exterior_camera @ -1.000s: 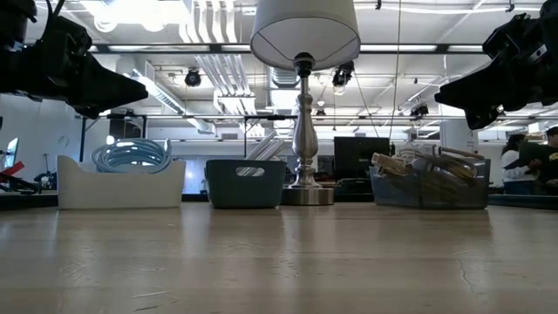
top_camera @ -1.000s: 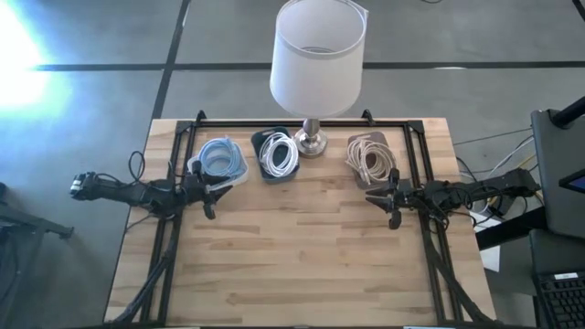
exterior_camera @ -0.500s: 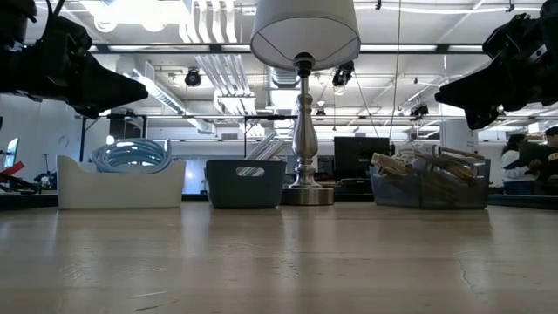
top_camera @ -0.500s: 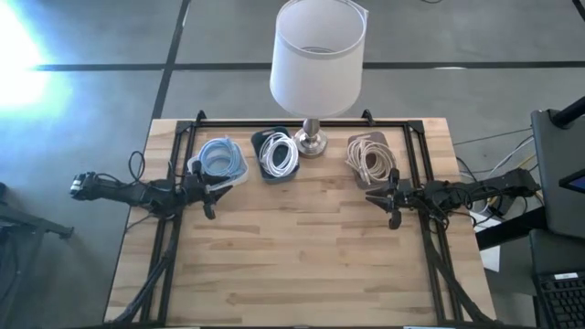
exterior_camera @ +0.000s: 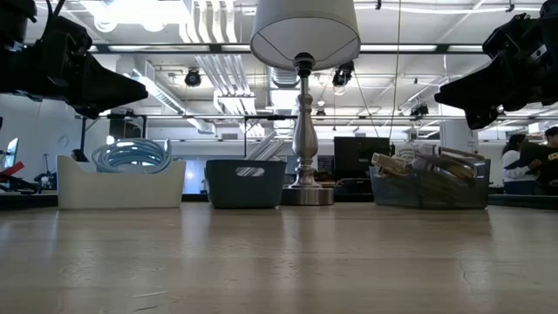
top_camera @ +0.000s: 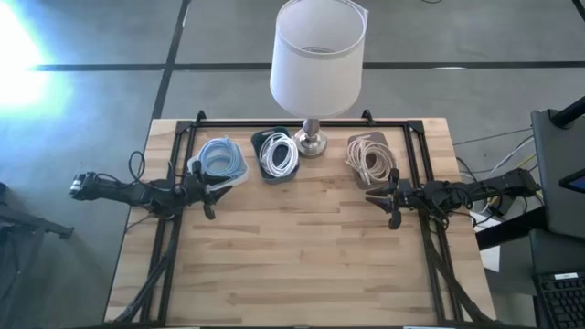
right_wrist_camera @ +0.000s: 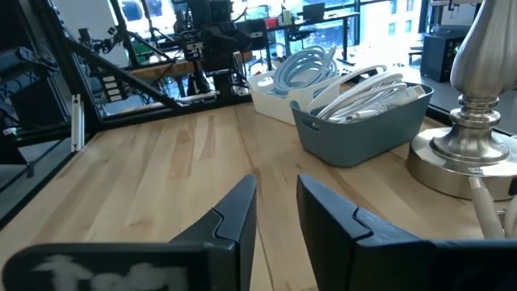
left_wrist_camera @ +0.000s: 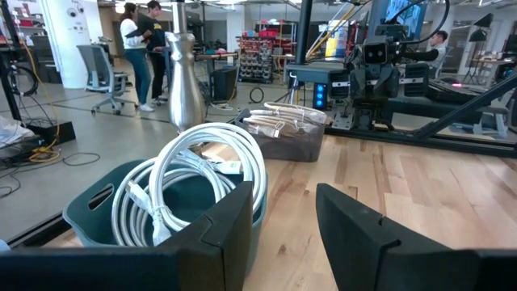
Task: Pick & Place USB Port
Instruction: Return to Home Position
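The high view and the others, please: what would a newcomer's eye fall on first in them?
The tall white-shaded lamp dominates, standing midway along the far edge of the table. Beside its base runs a row of three bins: a white bin with a blue cable, a dark bin with a white cable, a clear bin with a beige cable. The left hand and right hand hang open and empty above the table's sides.
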Motion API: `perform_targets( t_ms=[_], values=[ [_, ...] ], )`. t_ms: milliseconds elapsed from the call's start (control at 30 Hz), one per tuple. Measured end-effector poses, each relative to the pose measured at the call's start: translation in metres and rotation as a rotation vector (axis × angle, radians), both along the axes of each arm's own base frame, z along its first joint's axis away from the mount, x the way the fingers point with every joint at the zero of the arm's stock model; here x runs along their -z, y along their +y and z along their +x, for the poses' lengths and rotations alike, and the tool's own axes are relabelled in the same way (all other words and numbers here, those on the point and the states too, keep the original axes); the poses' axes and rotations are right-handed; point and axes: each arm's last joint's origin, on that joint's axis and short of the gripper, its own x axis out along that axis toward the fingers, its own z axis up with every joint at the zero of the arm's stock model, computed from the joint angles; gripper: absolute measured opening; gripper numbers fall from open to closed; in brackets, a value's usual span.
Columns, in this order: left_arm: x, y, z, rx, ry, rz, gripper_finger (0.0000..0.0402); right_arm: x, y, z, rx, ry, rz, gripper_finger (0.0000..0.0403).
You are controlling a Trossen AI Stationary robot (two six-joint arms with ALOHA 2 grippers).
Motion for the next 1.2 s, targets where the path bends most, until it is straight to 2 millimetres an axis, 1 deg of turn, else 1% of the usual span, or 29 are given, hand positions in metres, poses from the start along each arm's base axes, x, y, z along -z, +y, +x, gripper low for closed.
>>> perform_targets(
  t_ms=[433,967,1200],
  values=[
    [0.0000,0.0000,0.0000,0.001,0.000,0.000,0.0142,-0.0001,0.0000,0.0000,0.000,0.000,0.000,0.0068],
    [0.0000,0.0000,0.0000,0.001,0.000,0.000,0.0142,-0.0001,0.0000,0.0000,0.000,0.000,0.000,0.0089],
    [0.0000,0.0000,0.0000,0.000,0.000,0.000,0.0142,-0.0001,0.0000,0.0000,0.000,0.000,0.000,0.0081]
  ],
)
